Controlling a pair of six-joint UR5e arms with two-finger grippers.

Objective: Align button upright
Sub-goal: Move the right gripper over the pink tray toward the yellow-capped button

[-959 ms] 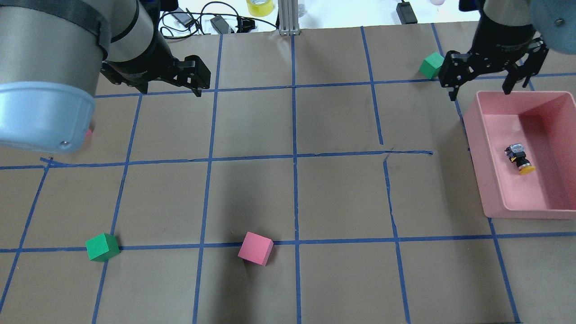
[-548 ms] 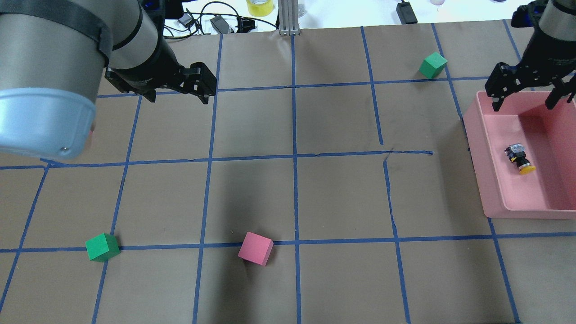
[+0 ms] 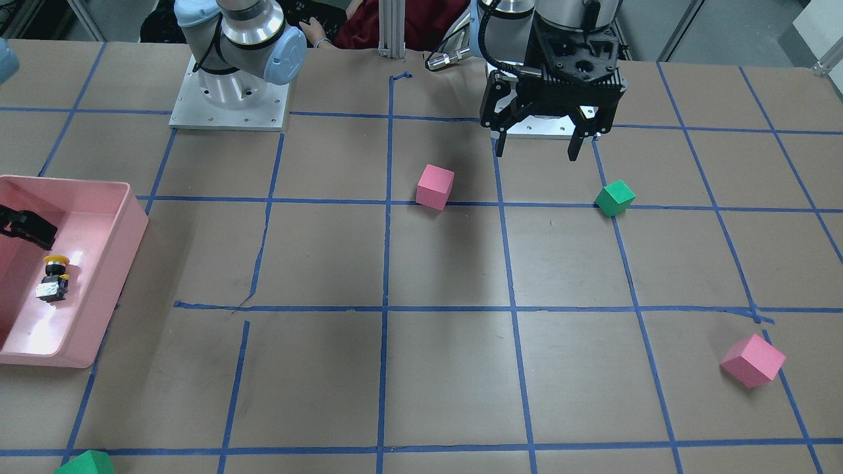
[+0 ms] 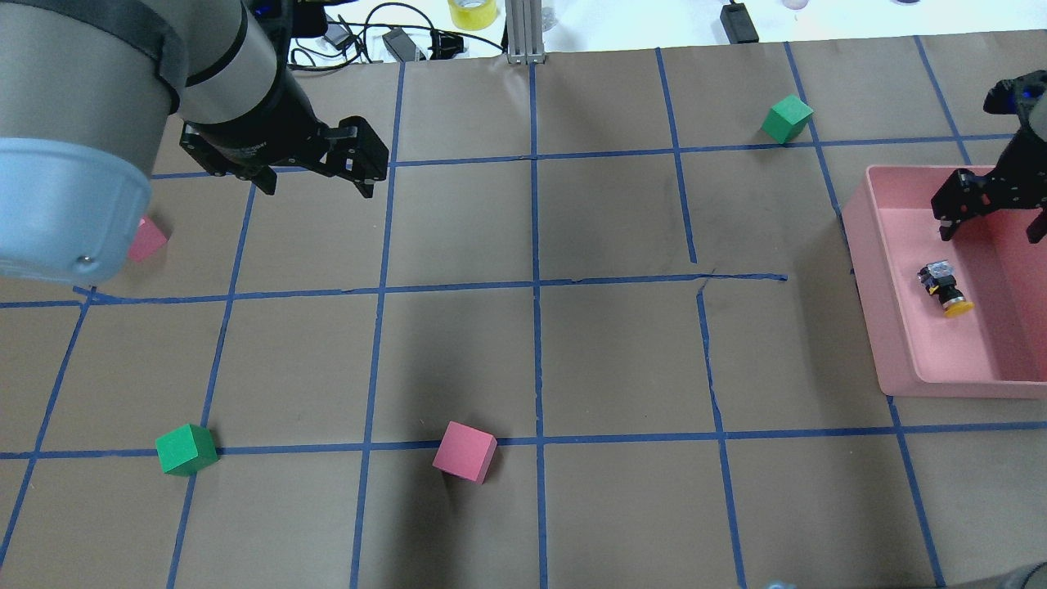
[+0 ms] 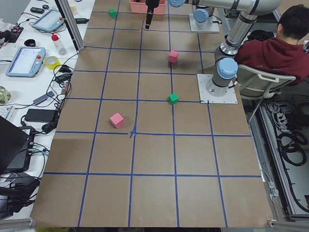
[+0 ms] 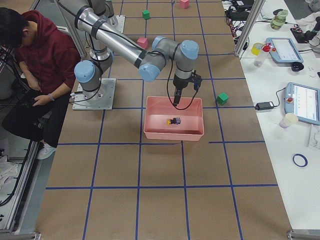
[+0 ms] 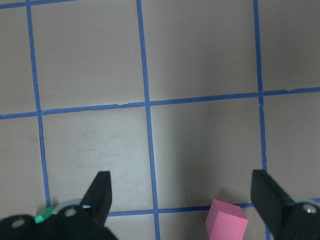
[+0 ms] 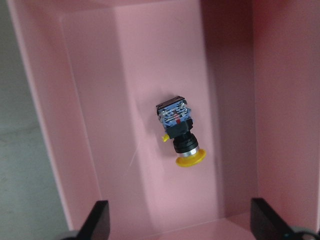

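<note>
**Button on its side in the pink bin, both end effectors released**

The button (image 8: 179, 132) lies tipped over on the floor of the pink bin (image 4: 883, 311), which sits at the robot's right edge of the tabletop (image 4: 622, 352). Its yellow cap points roughly back toward the robot and its grey boxy base points away. It touches none of the bin walls.

The right end effector (image 4: 990, 236) hangs over the bin's far end with its fingers spread wide and nothing between them. The wrist view looks straight down on the button, which lies between the two fingertips and clear of both. It seems to sit above rim height, though this is hard to judge from these angles.

The left end effector (image 3: 537, 153) hovers over bare tabletop on the robot's left, also released and empty. A pink cube (image 3: 435, 187) and a green cube (image 3: 614, 198) rest near it.
</note>
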